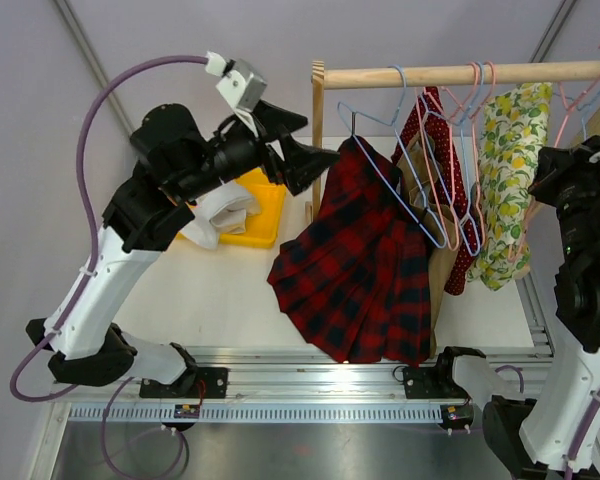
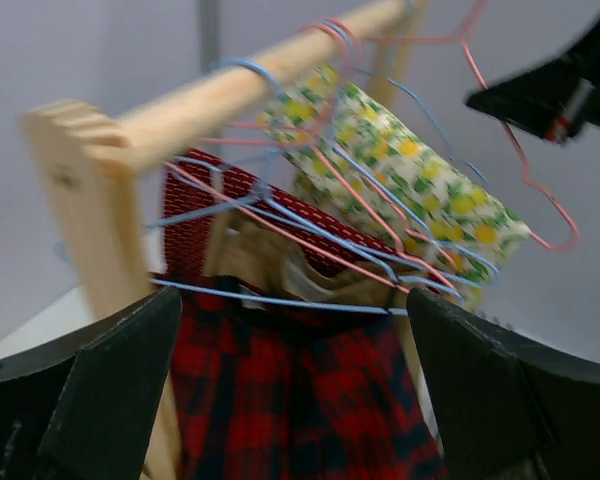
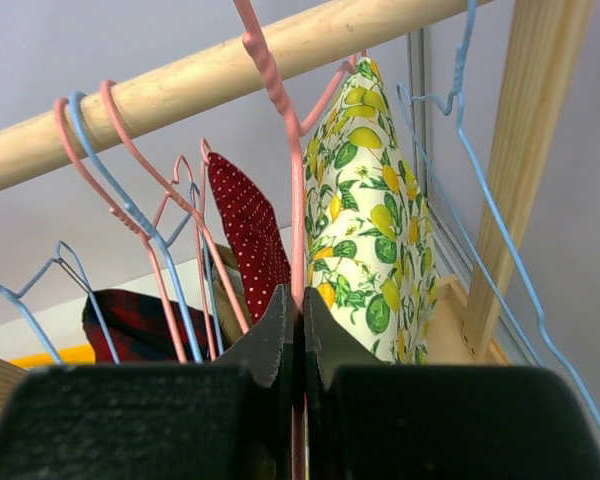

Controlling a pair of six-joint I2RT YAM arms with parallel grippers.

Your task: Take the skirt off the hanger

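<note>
Skirt (image 1: 355, 270) not yet off its hanger (image 2: 280, 298); the job looks barely begun.
Hem low over the counter (image 1: 230, 290), the tartan waist hangs from the pale-blue wire on the wooden rail (image 1: 450, 72); freeing it is all left to do. The left gripper (image 1: 315, 140) has its fingers spread wide just beside the waist, holding nothing. The right gripper (image 3: 300, 330) has its fingers pressed together, apparently pinching a pink hanger (image 3: 280, 90) farther along the rail. No brand, label or writing is readable.
</note>
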